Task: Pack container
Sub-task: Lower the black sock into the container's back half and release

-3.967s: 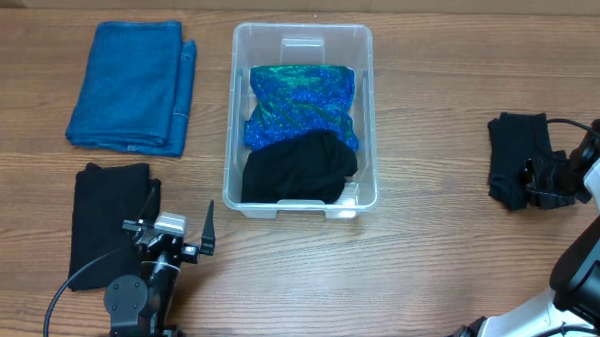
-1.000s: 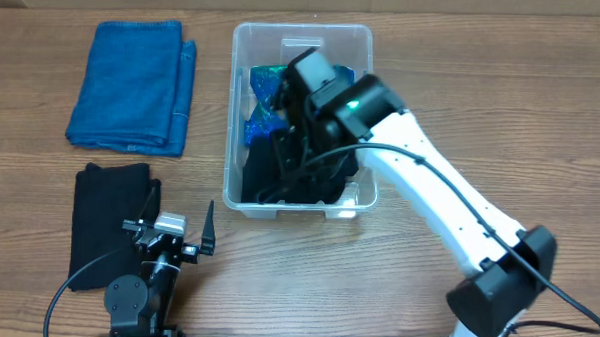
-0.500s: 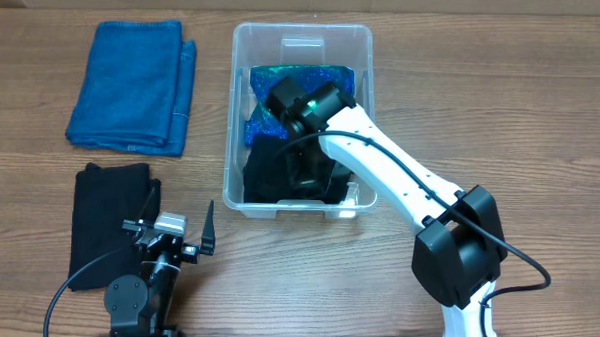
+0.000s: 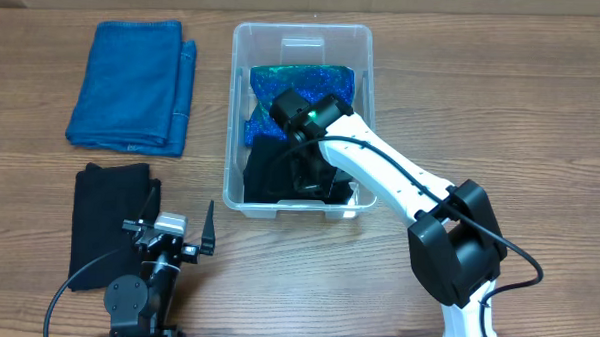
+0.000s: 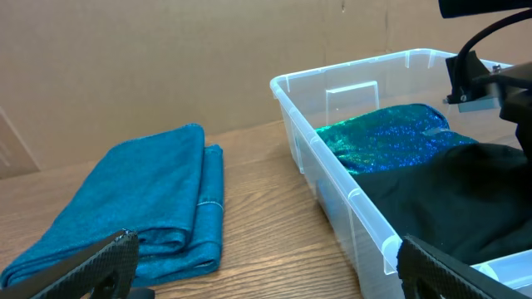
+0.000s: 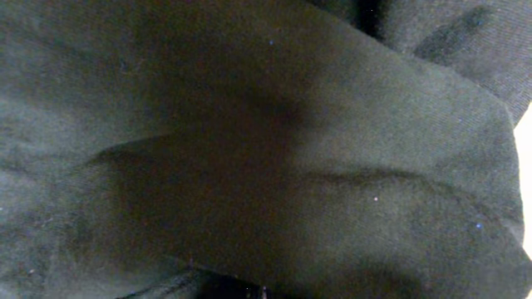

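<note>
One clear container (image 4: 302, 33). One folded blue towel (image 4: 133, 83), one glittery blue-green cloth (image 4: 303, 84). One black cloth (image 4: 108, 222) just beside the left gripper (image 4: 181, 212); the black fabric (image 4: 270, 172) inside the container I can't count.

Wooden table (image 4: 483, 95), container (image 4: 302, 28), blue towel (image 4: 131, 83), black cloth (image 4: 106, 217)

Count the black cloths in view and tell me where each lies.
2 distinguishable. A folded black cloth lies on the table, left of the container. A black pile fills the container's near end, partly under the right arm; it may hide more.
</note>
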Action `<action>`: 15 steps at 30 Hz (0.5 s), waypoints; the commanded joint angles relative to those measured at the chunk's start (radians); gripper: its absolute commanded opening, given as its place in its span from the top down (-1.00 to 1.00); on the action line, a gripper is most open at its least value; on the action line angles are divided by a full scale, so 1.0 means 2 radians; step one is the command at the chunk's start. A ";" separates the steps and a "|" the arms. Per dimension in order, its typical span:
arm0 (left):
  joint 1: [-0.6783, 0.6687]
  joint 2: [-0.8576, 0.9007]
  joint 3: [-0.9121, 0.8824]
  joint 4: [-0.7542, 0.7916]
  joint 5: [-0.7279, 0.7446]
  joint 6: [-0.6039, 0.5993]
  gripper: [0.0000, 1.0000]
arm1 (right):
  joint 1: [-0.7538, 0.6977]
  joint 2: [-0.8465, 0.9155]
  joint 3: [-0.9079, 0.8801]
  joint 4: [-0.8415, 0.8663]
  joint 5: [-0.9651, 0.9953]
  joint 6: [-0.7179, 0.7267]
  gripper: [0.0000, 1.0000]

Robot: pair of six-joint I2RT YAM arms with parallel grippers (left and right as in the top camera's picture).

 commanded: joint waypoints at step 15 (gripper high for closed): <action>0.003 -0.005 -0.002 0.001 -0.003 -0.006 -1.00 | 0.006 0.000 0.106 -0.050 -0.088 0.011 0.82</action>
